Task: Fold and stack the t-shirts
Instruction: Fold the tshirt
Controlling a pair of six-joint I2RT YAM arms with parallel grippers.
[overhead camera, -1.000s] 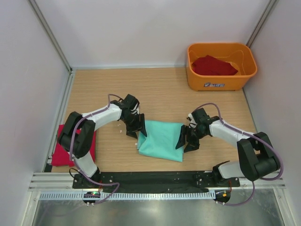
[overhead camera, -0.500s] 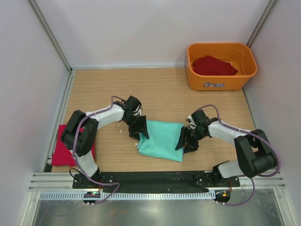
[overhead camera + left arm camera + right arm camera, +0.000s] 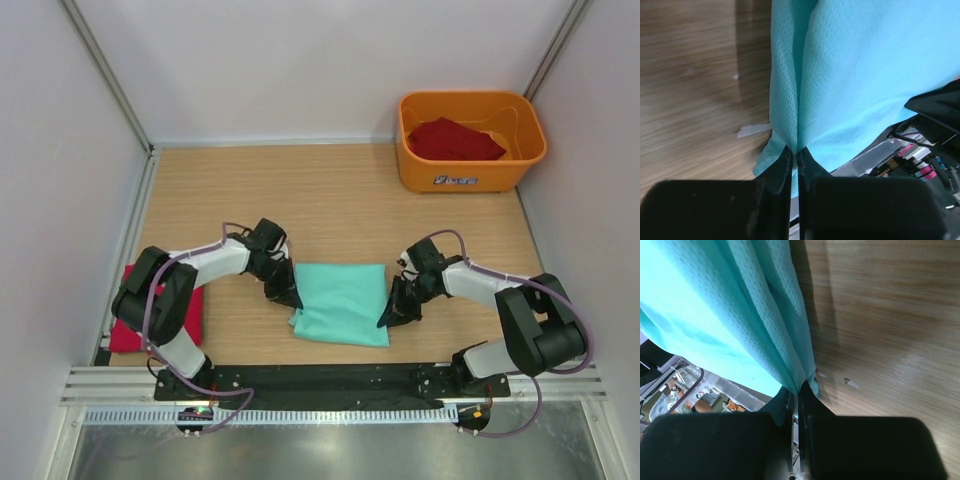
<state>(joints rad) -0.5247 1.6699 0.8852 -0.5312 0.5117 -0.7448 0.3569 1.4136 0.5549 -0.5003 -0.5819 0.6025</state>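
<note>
Teal shirt [image 3: 342,303] lies folded on the table [image 3: 330,190], centre, towards the near edge. Left gripper [image 3: 287,298] is clamped on its left edge and right gripper [image 3: 388,314] on its right edge. Red shirt [image 3: 120,325] lies at the table's left edge. Second red shirt [image 3: 455,140] sits in the tub [image 3: 470,178], far right.

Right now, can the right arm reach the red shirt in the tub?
Probably not yet: the right gripper is shut on the teal shirt, though bare table leads to the orange tub.
</note>
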